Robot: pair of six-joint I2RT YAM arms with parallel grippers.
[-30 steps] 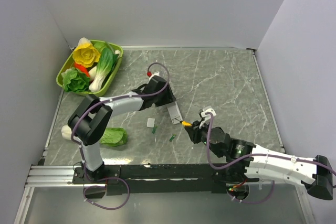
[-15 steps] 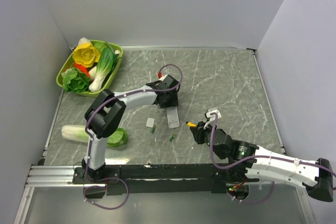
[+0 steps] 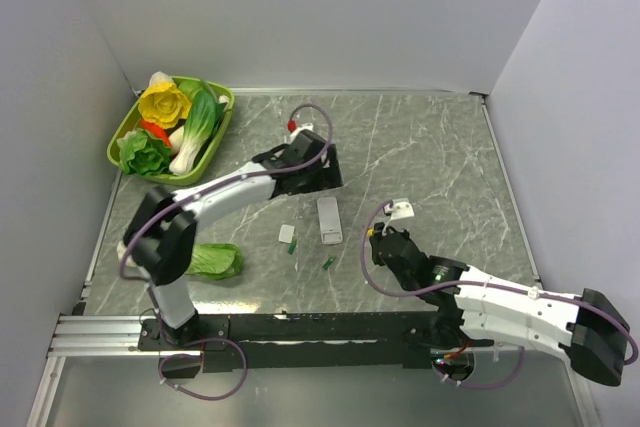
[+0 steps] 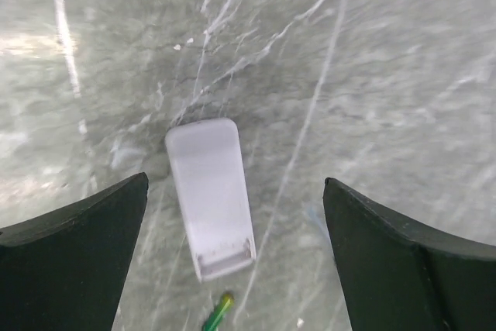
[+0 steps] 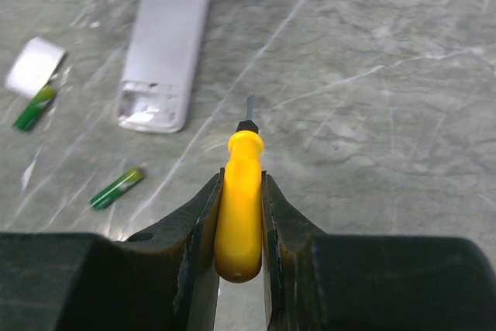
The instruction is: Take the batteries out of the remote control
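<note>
1. Now the left gripper (image 3: 318,173), just released and spread wide, is backing off the remote control (image 3: 329,220), leaving it flat on the table (image 3: 430,147).
2. Both batteries (image 3: 291,245) are lying loose near it; unloading is looking finished.
3. The right gripper (image 5: 241,180) is clenching the screwdriver (image 5: 238,246).

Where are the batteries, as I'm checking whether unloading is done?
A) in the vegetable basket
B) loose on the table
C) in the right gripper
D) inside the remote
B: both green batteries lie on the table beside the remote control, its compartment empty.
</note>
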